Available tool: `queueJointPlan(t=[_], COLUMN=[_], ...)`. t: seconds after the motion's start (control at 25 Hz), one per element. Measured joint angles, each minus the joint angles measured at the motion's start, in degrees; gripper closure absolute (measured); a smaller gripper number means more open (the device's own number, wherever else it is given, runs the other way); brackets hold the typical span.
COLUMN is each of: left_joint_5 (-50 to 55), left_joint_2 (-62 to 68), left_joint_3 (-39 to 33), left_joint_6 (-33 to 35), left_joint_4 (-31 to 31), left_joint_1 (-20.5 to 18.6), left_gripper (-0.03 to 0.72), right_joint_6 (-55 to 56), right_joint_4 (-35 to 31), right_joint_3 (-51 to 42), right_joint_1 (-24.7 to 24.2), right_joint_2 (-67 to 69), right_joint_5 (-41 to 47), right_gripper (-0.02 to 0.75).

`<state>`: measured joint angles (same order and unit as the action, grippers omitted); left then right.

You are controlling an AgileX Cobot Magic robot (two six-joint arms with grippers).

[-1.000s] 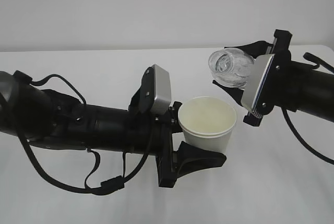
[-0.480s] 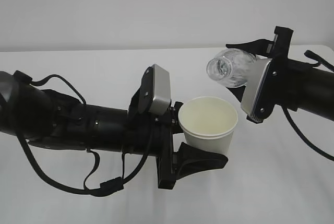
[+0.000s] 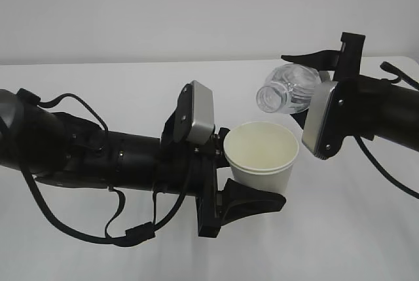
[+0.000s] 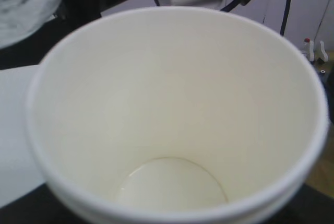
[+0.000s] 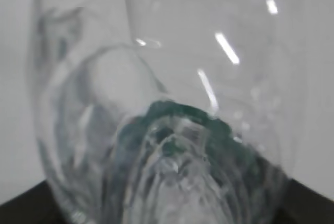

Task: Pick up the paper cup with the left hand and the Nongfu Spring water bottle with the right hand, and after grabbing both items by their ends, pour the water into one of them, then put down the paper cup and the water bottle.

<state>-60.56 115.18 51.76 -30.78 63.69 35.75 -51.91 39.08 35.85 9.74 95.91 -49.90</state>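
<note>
The white paper cup (image 3: pixel 260 153) stands upright off the table, with my left gripper (image 3: pixel 256 175) shut on its lower body. Its cream inside fills the left wrist view, and a thin glinting film of water (image 4: pixel 172 185) lies on its bottom. My right gripper (image 3: pixel 308 90) is shut on the base end of the clear Nongfu Spring water bottle (image 3: pixel 290 86). The bottle lies tipped, its open neck (image 3: pixel 268 97) pointing down-left just above the cup's far rim. In the right wrist view the bottle (image 5: pixel 167 104) fills the frame and hides the fingers; its green label (image 5: pixel 182 122) shows through.
The white table (image 3: pixel 98 84) stretches under both arms. Loose black cables (image 3: pixel 124 232) hang below the left arm near the table's front. The right arm's grey plate (image 3: pixel 322 120) sits close beside the cup's rim.
My right gripper has rolled the bottle further over, and its neck has dropped down and left towards the cup. The left arm and cup have stayed still.
</note>
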Motion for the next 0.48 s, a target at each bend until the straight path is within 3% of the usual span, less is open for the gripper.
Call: queueJointPlan(t=[0.48], left_joint_5=[1.4], left_joint_2=[0.0], left_joint_3=[0.0], left_joint_6=[0.0], left_joint_4=[0.1], left_joint_1=[0.0], left_gripper=[0.195], right_joint_6=[-5.8], right_joint_4=[-1.9], right_joint_3=[0.0], right_joint_1=[0.0], right_joint_2=[0.0], right_joint_5=[-2.4], right_gripper=[0.254])
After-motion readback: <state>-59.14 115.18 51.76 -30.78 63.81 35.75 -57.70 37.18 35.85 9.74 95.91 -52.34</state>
